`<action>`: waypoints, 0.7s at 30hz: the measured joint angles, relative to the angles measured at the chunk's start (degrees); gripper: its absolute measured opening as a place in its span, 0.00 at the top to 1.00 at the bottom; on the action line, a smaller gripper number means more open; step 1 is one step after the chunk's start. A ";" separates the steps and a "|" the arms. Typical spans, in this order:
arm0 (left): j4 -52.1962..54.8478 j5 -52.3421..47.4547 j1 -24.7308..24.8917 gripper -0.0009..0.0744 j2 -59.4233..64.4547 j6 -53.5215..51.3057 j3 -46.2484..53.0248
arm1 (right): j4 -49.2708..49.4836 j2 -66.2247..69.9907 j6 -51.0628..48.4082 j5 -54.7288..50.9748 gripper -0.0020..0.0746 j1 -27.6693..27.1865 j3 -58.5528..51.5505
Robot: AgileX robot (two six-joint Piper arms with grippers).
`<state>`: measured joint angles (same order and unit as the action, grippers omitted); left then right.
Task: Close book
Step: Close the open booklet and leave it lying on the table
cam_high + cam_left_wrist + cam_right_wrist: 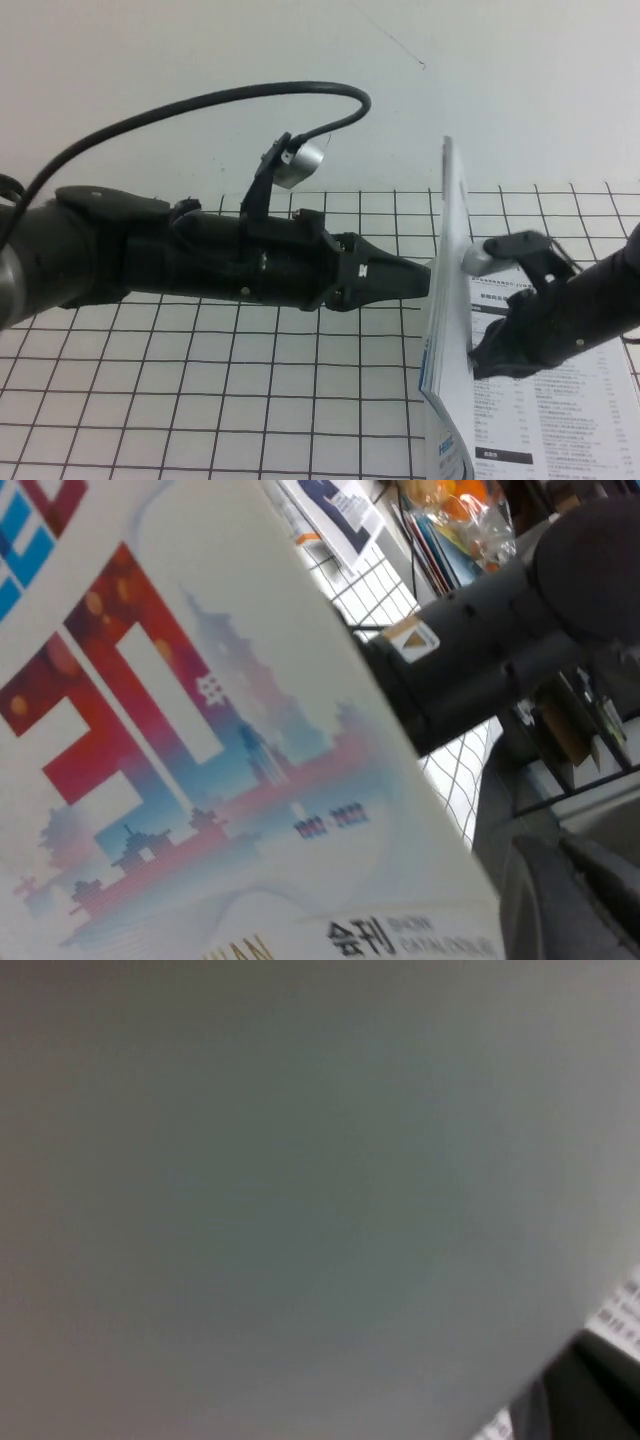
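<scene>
high view | left claw against upright book cover | right claw opposite

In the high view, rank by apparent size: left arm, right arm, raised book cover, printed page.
1. Left arm, its left gripper at the raised cover.
2. Right arm and printed page: alike, unranked.
3. Raised cover, edge-on, thinnest; right gripper beside it.

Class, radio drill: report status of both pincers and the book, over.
Left pincer at the outer face of the cover. Right pincer behind it, above the open page. Book half closed, cover near upright. No obstruction seen.
</scene>
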<state>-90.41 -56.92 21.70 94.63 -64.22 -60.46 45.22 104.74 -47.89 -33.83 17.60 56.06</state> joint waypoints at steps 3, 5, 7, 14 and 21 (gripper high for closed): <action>4.07 -0.54 0.00 0.99 -4.58 1.82 0.00 | -0.77 -6.34 0.21 -0.18 0.98 0.00 0.84; 7.21 -0.87 0.00 0.99 -8.54 3.30 0.00 | -1.41 -11.65 0.25 -1.45 0.98 0.00 2.39; 10.26 -1.01 0.00 0.99 -12.98 4.87 0.00 | -1.69 -16.58 0.37 -2.97 0.98 0.00 4.37; 28.16 -2.76 0.00 0.99 -29.77 15.34 0.00 | -7.51 -33.59 1.32 -11.44 0.98 0.00 11.73; 55.28 -4.64 0.00 0.99 -49.75 36.61 0.00 | -22.61 -49.18 14.75 -16.75 0.98 0.00 10.52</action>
<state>-35.13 -61.55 21.70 44.89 -27.61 -60.46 22.61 55.56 -33.15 -50.58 17.60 66.58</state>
